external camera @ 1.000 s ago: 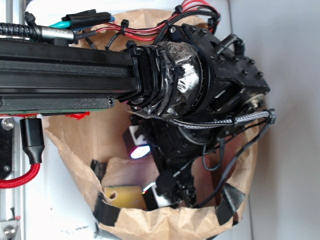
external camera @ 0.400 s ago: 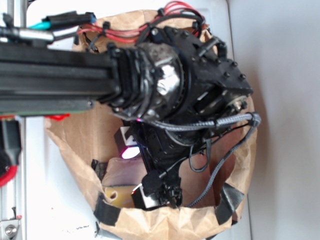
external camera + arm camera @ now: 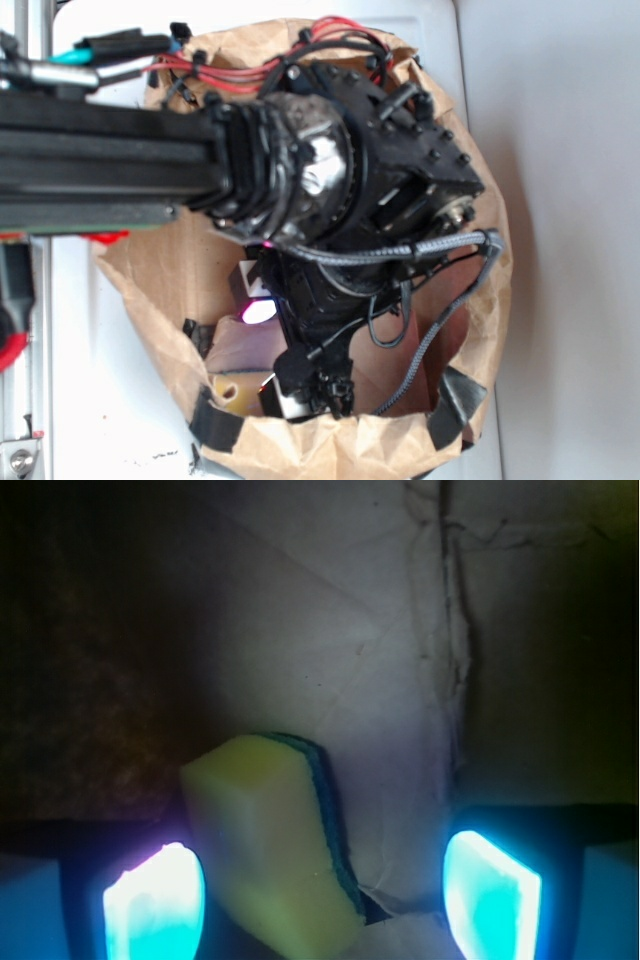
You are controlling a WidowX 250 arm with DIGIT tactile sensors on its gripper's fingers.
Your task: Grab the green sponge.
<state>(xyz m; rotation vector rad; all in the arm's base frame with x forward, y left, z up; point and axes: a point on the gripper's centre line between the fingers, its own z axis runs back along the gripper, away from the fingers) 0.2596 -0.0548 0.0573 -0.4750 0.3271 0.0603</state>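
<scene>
The green sponge [image 3: 275,845] lies on the bottom of a brown paper bag [image 3: 150,270]. In the wrist view it is mostly yellow, with a thin dark green layer along its right edge, and it stands a little tilted against the creased paper floor. In the exterior view only a yellow corner [image 3: 235,390] of it shows, low in the bag, just beside the black tool.

The gripper [image 3: 320,890] is spread apart. Its two glowing fingertips [image 3: 155,900] stand at each side of the lower frame, and the sponge sits between them, closer to the left one. I cannot tell if the left pad already touches the sponge; the right pad is clearly apart from it, with bare paper in the gap.

The robot arm [image 3: 330,190] reaches down deep inside the bag, and its cables hang over the rim.

In my judgement the approach is nearly complete. The closing of the jaws on the sponge and the lift out of the bag are not yet done.
</scene>
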